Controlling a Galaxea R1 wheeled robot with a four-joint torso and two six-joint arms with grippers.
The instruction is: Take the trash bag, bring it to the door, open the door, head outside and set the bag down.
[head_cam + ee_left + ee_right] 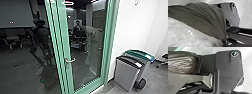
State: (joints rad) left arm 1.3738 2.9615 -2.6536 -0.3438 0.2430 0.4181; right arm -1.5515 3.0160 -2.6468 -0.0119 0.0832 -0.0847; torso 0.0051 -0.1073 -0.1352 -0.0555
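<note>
Trash bag (pixel 205 21) by the left jaws, glass door (pixel 83 50) ahead

The door stands in a green frame beyond both pairs of jaws and looks closed. Farther to the robot's right, two bins sit side by side against the white wall, out ahead of the right jaws: a nearer one with a dark lid (pixel 126 75) and one behind it with a green lid (pixel 140 53).

The bag is close in to the robot, between the two arms. Its dark film draws into tight folds toward a point near the left jaws, which suggests its weight pulls from there; whether those jaws are clamped on it, I cannot tell. Nor can I tell whether the right jaws are apart or together. Crinkled clear plastic (pixel 189 35) lies right against the dark film.

I would expect a light, soft, slippery load that swings and may snag or tear on the door's edge. The gathered neck, where several layers bunch, is the best hold; a pinch on the smooth side (pixel 183 63) would probably slide.

The door's lever handle (pixel 70 61) is stiff metal, ahead of the jaws and apart from them. White labels (pixel 138 64) mark the bins, but no brand or word is readable.
</note>
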